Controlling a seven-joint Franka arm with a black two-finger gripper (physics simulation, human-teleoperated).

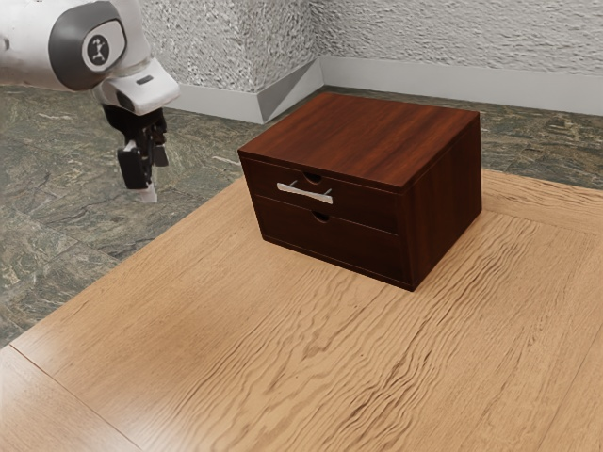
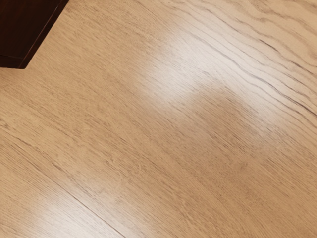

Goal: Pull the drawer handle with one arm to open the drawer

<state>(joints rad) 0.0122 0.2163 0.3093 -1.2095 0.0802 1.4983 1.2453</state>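
Toward the exterior view's right of the black two-finger gripper, well apart from it, sits the dark reddish-brown wooden two-drawer cabinet on the light oak-grained worktop. Its upper drawer front carries the slim silver bar handle, the thing the task is about. The bar lies level along the drawer face, with its long axis running across the front rather than up and down. Both drawer fronts look flush with the cabinet, so the drawer appears shut and the pull is not yet begun.

The cabinet's front faces the exterior view's lower left, so the handle is on the side nearer the arm. The white and grey Franka arm enters from the upper left, with its wrist bent so the gripper points downward over the worktop's near edge, above the mottled green-grey stone floor. It hangs in free air with nothing in its grasp, and how wide it stands cannot be told from this angle.

From the wrist view, a dark corner of the cabinet shows beyond bare worktop. The hand will probably have to travel across and tip toward the drawer face to straddle the bar.
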